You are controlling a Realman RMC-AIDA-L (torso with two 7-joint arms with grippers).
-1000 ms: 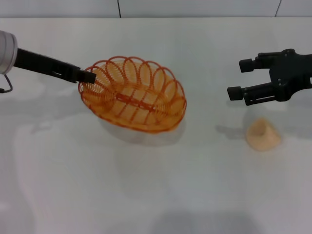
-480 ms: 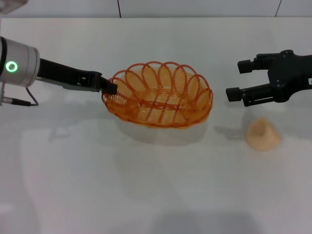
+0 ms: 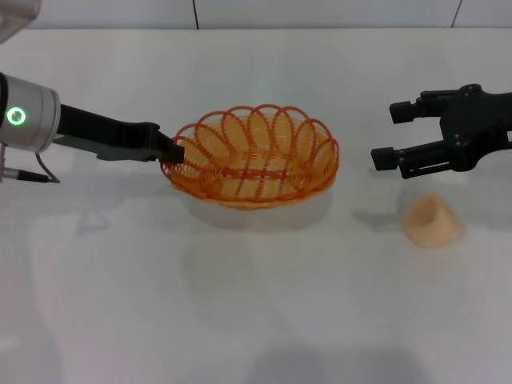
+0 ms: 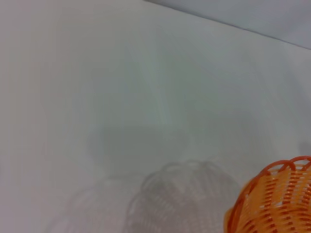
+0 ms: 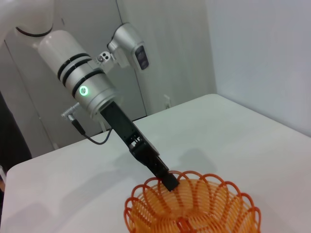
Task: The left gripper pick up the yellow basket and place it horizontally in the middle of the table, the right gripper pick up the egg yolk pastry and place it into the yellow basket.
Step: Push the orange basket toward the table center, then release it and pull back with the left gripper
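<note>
The yellow basket (image 3: 250, 173) lies lengthwise near the middle of the table (image 3: 256, 304), low over it; I cannot tell if it touches. My left gripper (image 3: 170, 152) is shut on the basket's rim at its left end. The right wrist view shows the same grip, with the left gripper (image 5: 168, 180) on the basket (image 5: 204, 206). Part of the basket (image 4: 277, 201) and its shadow show in the left wrist view. My right gripper (image 3: 390, 134) is open and empty, hovering at the right, just above and behind the egg yolk pastry (image 3: 432, 222), which sits on the table.
The table's far edge meets a pale wall (image 3: 320, 12) at the back. The left arm's silver-grey segment with the green light (image 3: 16, 117) reaches in from the left edge. White tabletop stretches in front of the basket and the pastry.
The left gripper carried the basket right toward the table's middle, levelled it from tilted, and then lowered it slightly. The right gripper and the pastry have stayed put.
</note>
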